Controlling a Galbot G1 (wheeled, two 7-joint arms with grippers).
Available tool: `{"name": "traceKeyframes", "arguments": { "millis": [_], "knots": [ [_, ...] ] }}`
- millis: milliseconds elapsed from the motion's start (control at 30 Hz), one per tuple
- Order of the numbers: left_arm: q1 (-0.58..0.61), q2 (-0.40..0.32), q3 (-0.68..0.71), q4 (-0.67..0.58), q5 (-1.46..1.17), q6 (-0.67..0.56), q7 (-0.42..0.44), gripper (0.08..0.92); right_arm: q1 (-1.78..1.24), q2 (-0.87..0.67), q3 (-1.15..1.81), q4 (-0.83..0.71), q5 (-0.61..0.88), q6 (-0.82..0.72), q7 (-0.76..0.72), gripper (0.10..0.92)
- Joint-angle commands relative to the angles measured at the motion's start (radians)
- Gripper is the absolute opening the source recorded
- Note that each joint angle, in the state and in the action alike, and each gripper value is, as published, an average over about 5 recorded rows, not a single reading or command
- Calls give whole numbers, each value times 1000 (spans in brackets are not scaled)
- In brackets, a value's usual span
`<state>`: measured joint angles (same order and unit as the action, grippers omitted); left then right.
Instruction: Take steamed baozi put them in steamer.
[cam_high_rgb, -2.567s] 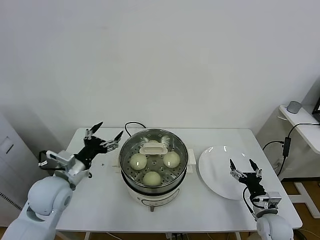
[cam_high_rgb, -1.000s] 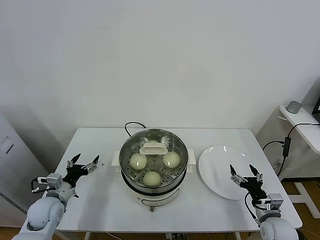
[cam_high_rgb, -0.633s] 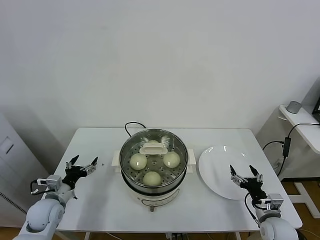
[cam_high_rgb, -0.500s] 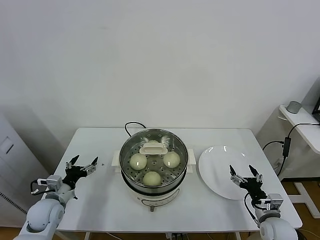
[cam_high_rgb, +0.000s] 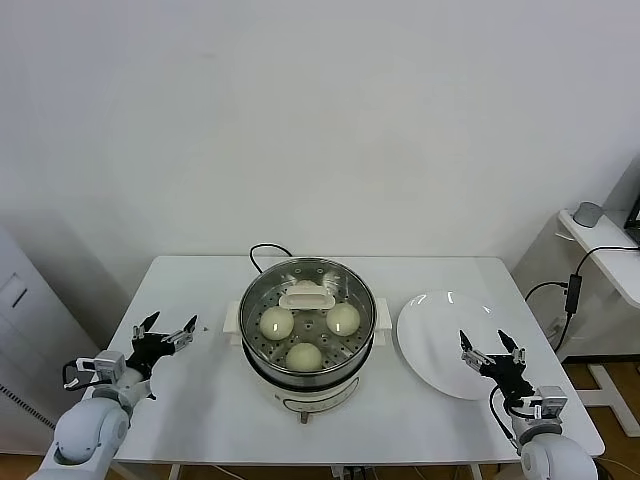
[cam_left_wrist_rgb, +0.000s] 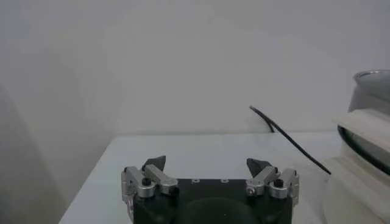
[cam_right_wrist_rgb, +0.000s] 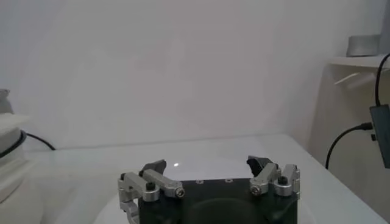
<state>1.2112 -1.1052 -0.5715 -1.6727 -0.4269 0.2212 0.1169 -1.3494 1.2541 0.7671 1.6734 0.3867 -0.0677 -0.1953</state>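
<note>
Centrally on the white tabletop stands the steamer, a round shiny steel pot on a white base with side handles, a black cord looping out behind it toward the wall. Three buns lie on its perforated tray: one toward the robot's left, one toward its right, and one nearest the robot, each apart from the others. On the clear lid covering the steamer sits a white handle; whether a fourth bun lies behind it cannot be told.

To the steamer's right, just beside its handle, lies a flat white plate with nothing on it.

The left hand hovers low over the tabletop's left edge, well apart from the steamer, its fingers spread wide and holding nothing. Its own wrist view shows the two fingertips far apart, the tabletop beyond them, the cord and the steamer's side off at one edge.

The right hand hangs over the near right part of the plate, also released, fingers wide and empty. From its wrist view the spread fingertips point across the plate toward the wall, with the steamer's base visible at one edge.

A side table with a small grey object on it and a hanging cable stands off to the robot's right.
</note>
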Motion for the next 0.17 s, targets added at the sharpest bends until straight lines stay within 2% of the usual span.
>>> {"name": "traceKeyframes", "arguments": {
  "millis": [33,167],
  "knots": [
    [-1,0,0,3,0,1,0,823,4,0,2,-2,-2,-3,0,823],
    [-1,0,0,3,0,1,0,823,5,1,2,-2,-2,-3,0,823]
  ]
}}
